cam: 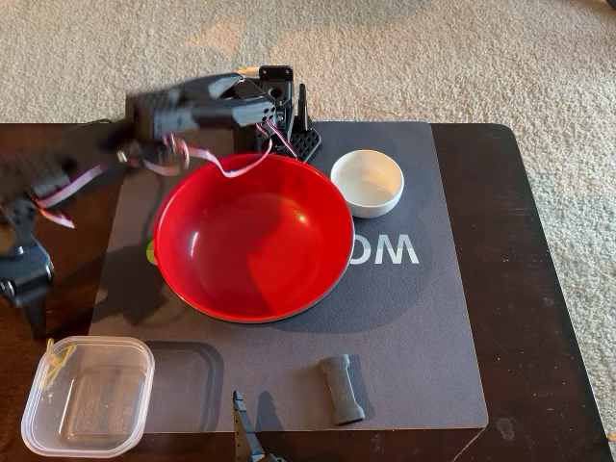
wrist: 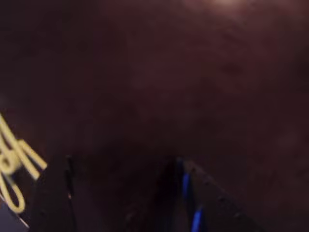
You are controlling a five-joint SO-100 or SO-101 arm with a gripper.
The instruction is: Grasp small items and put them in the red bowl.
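The hand (cam: 21,279) sits at the left edge of the fixed view, fingers apart and empty. The red bowl (cam: 252,238) fills the middle. The clear tub (cam: 89,396), yellow clip (cam: 56,358) and grey bar (cam: 343,389) lie low on the desk (cam: 520,289).

Fixed view: bowl (cam: 252,238) sits mid-mat (cam: 423,327), small bowl (cam: 367,182) just beside it at 2 o'clock. Spool bar (cam: 342,389) on mat at 5 o'clock from the bowl; plastic tub (cam: 89,408) partly on mat at 7 o'clock, partly on table (cam: 510,250), clip (cam: 58,358) at its 11 o'clock corner.
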